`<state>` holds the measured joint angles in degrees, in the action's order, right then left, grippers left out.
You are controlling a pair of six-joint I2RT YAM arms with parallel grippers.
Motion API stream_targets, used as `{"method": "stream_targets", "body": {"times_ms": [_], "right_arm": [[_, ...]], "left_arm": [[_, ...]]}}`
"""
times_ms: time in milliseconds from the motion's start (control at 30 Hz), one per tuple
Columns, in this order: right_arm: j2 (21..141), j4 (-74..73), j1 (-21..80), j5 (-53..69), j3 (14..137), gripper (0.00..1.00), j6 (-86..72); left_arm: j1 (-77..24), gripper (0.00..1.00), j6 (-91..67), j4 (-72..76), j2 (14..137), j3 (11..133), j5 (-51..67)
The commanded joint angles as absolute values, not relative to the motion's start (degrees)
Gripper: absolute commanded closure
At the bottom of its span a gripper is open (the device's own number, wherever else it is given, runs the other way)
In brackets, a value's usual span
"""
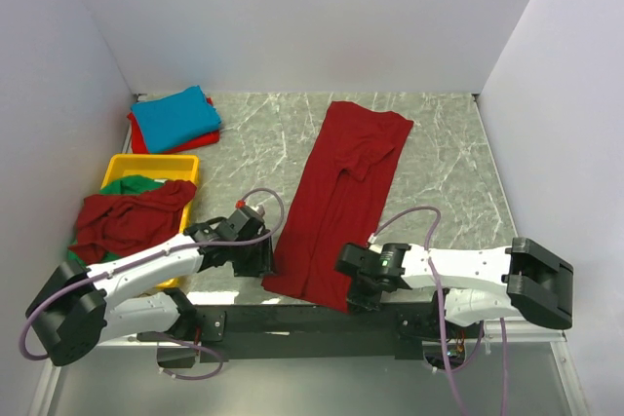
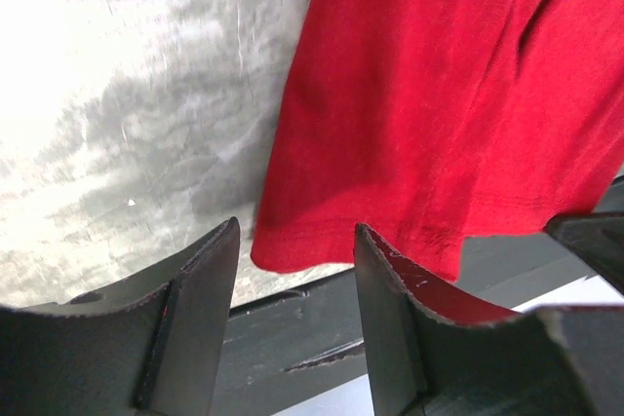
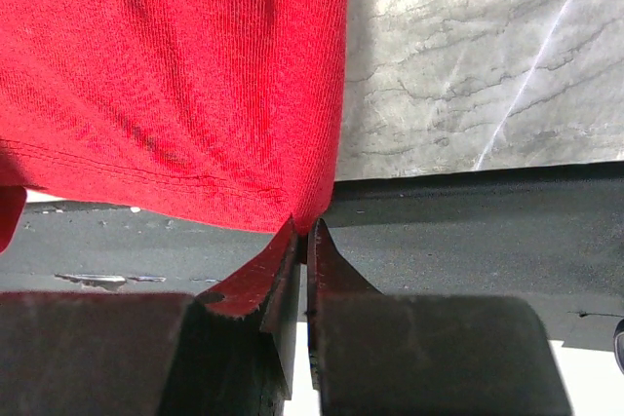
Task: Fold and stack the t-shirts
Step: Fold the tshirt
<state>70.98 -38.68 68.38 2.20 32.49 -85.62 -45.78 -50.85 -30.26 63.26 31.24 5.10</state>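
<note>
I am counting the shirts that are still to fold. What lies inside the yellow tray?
A green t-shirt lies in the yellow tray, with a crumpled dark red t-shirt draped over its near part. Whatever lies beneath them is covered.

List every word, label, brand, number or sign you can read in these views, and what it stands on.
None can be read in any view. The spread dark red t-shirt, the folded turquoise t-shirt and the yellow tray are plain, with no print, label or number showing.
</note>
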Motion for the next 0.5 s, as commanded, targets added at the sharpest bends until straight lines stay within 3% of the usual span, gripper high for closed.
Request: {"method": "stream_targets", "body": {"times_ms": [0, 467], "right_arm": [[69.96, -41.22, 68.82, 0.09, 30.94, 0.94, -85.96], [67.41, -40.78, 68.73, 0.09, 29.18, 0.94, -86.57]], "left_arm": [[-47.28, 0.44, -53.25, -30.23, 63.28, 30.76, 4.4], [-49.13, 0.51, -55.37, -28.39, 64.69, 28.65, 3.69]]}}
